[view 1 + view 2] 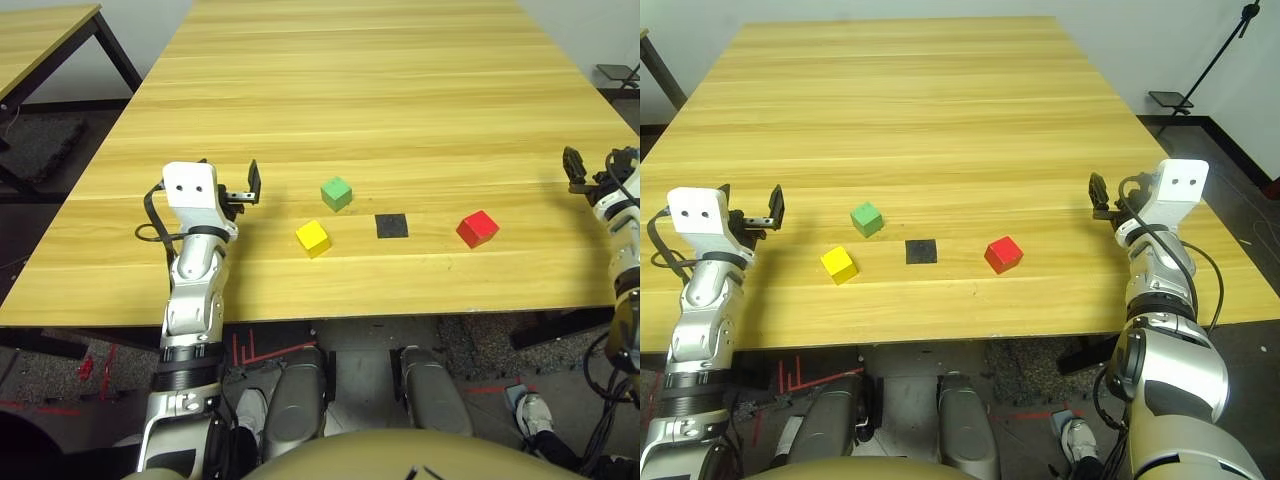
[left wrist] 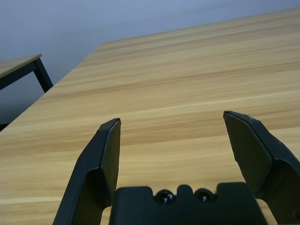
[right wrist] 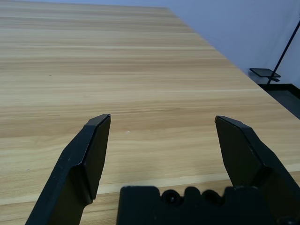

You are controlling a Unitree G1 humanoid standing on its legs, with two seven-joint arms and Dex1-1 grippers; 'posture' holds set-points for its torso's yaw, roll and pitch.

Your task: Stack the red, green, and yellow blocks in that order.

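Your three blocks sit apart near the front edge of the table (image 1: 940,90), nothing stacked yet. The red block (image 1: 1003,254) lies toward your right claw (image 1: 1110,198), which hovers spread and empty, well apart from it. The green block (image 1: 867,219) and yellow block (image 1: 839,264) lie nearer your left claw (image 1: 752,208), also spread and empty. A black patch (image 1: 921,250) lies between yellow and red. Judging by this, green suits your left arm.

Blocks – one red block (image 1: 1003,254), one green block (image 1: 867,219), one yellow block (image 1: 839,264).
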